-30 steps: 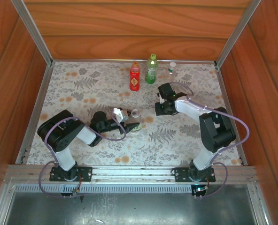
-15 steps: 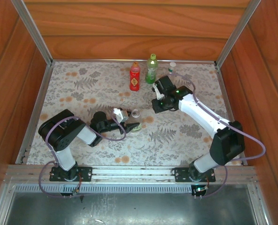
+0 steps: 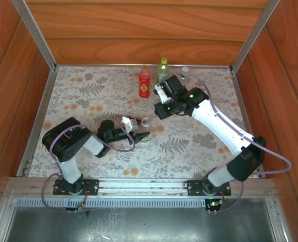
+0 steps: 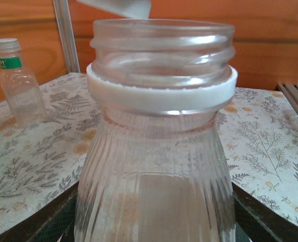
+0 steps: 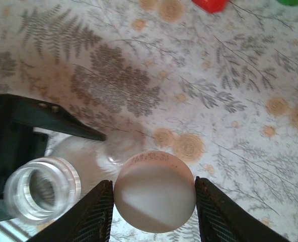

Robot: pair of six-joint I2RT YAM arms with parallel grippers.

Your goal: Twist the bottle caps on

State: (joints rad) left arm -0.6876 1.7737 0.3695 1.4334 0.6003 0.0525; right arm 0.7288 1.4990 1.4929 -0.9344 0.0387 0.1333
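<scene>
Bottle [image 4: 156,151], clamped upright in the left gripper [image 3: 138,129], stood open-mouthed, evidently so the right gripper [image 5: 154,187], clenched on a white cap [image 5: 154,199], could seat it.

Spreading a fern-and-flower printed cloth [image 3: 88,96] flat and unwrinkled, closing it in on three sides with reddish wooden walls [image 3: 139,40], framing the back corners with slanting aluminium posts [image 3: 34,31].

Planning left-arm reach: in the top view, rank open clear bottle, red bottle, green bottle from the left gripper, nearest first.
1. Open clear bottle, in the left gripper.
2. Red bottle, farther back.
3. Green bottle, by the back edge.
</scene>
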